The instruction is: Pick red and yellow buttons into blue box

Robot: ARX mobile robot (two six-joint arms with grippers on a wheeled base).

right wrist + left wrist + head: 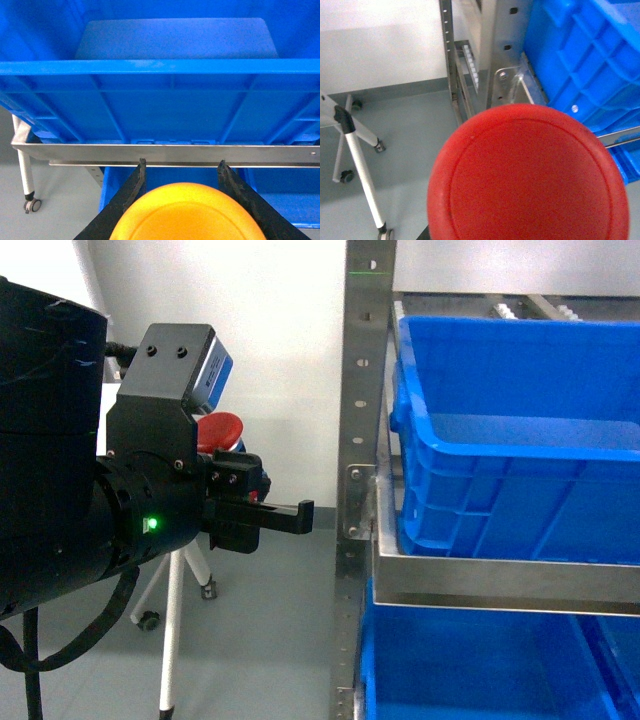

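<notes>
Head view: the left gripper [285, 512] carries the red button [220, 427] tucked behind its wrist housing, level with the blue box [520, 440], which lies well ahead of the fingertips past the steel shelf post [358, 440]. The right gripper [181, 167], seen only from its wrist camera, clamps the yellow button [187, 212] between its fingers [135, 182], just short of and below the box wall. Both buttons are judged light, rigid and smooth-capped; the blocky body gives the surer grip.
</notes>
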